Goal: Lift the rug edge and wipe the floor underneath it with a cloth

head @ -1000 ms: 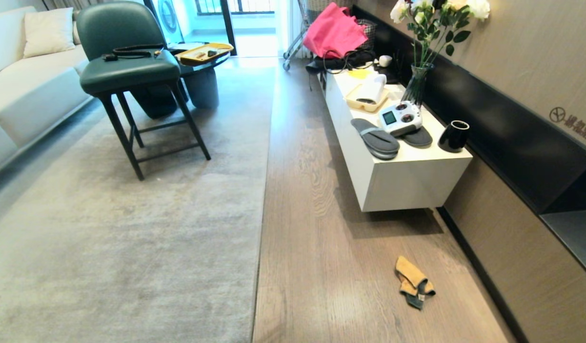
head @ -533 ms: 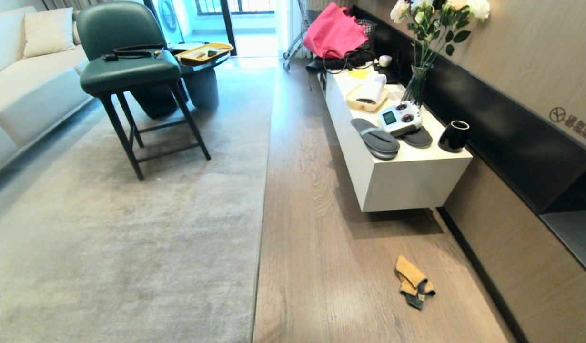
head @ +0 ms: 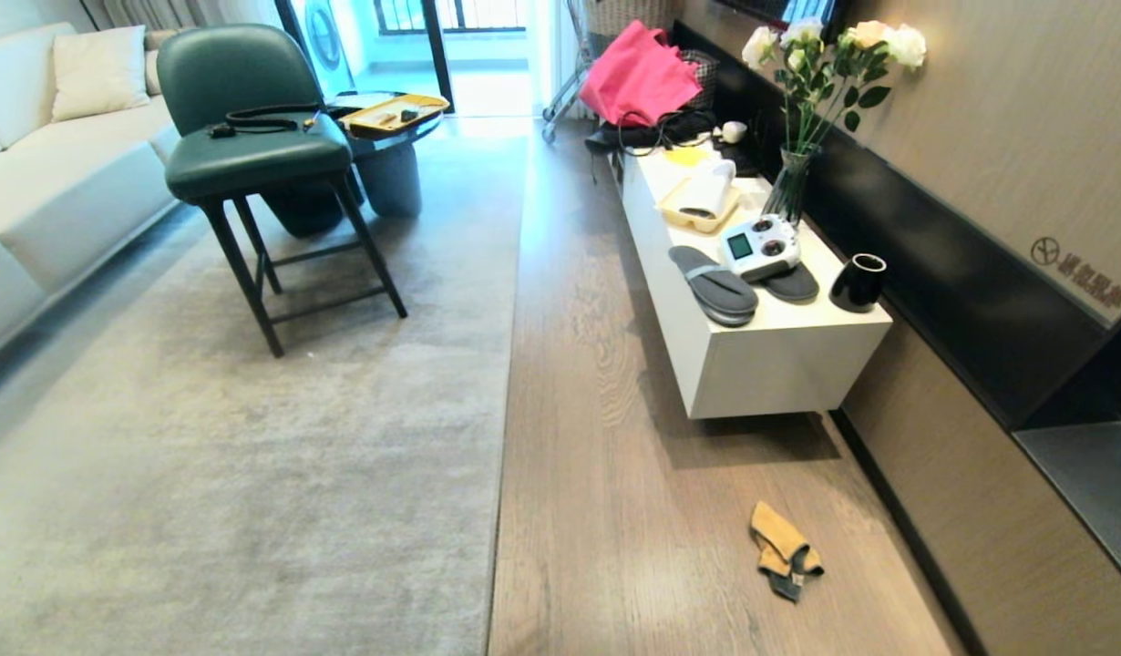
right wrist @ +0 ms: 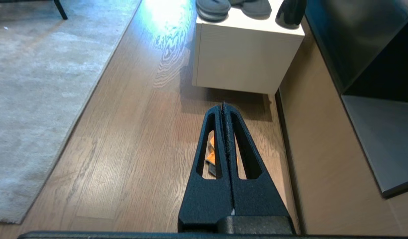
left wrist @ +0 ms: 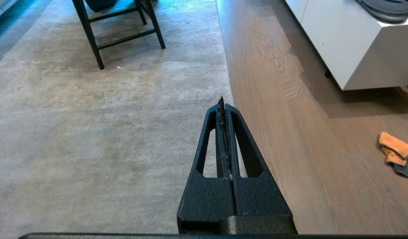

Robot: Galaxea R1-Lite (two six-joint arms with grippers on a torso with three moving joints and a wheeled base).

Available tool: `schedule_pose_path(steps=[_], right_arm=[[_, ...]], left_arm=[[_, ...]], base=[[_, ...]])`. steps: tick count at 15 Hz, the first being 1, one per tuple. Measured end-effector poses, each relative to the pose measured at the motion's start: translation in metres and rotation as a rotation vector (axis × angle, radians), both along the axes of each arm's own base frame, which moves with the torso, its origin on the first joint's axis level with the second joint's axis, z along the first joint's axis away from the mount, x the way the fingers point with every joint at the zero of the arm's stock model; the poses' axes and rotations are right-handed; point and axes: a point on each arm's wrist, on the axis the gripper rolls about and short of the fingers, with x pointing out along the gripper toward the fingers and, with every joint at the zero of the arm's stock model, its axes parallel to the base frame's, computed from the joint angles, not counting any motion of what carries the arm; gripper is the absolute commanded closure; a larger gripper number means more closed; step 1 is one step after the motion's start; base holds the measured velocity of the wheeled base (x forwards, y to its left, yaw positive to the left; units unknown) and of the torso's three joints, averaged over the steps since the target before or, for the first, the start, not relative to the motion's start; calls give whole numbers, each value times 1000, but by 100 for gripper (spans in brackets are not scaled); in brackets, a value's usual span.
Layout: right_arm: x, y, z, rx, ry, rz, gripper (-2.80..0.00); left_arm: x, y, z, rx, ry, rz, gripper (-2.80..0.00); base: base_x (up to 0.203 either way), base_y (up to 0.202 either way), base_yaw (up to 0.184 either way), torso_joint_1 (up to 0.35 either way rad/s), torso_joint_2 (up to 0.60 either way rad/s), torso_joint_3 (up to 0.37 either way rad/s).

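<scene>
Living room, wood floor (head: 606, 510) with a big pale grey rug (head: 251, 474) lying flat; rug edge (head: 504, 437) runs straight down the middle of the head view, nothing lifted. White cabinet (head: 779, 364) along the wall holds slippers (head: 714, 284), a remote controller (head: 759, 248), a black cup (head: 858, 282), a vase of flowers (head: 797, 173). Green chair (head: 251, 155) stands on the rug, sofa (head: 50, 182) beyond it, pink bag (head: 638, 73) at the far end.

Left gripper (left wrist: 221, 101) clenched, fingers pressed together, empty, hanging over the rug just beside the rug edge (left wrist: 229, 93); cloth (left wrist: 397, 153) lies well off to its right on bare floor (left wrist: 306, 139).

Right gripper (right wrist: 223, 106) also clenched, empty, held above the floor (right wrist: 131, 139); orange cloth (right wrist: 210, 154) lies on the floor below it, seen through the finger slots, not touching. Cloth (head: 783, 549) sits crumpled on the planks near the wall panel, short of the cabinet (right wrist: 243, 63), well apart from the rug.
</scene>
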Motion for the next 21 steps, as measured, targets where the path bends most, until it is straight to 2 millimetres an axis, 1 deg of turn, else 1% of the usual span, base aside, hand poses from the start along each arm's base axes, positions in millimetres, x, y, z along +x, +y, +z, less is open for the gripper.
schedule_pose_path(steps=[4,10,21], right_arm=[[0,0,0,0,0,0,0],[0,0,0,0,0,0,0],[0,0,0,0,0,0,0]], left_arm=[[0,0,0,0,0,0,0],[0,0,0,0,0,0,0],[0,0,0,0,0,0,0]], base=[[0,0,0,28,-444,-404],[0,0,0,101,-466,-374],[0,0,0,175,-534,-359]])
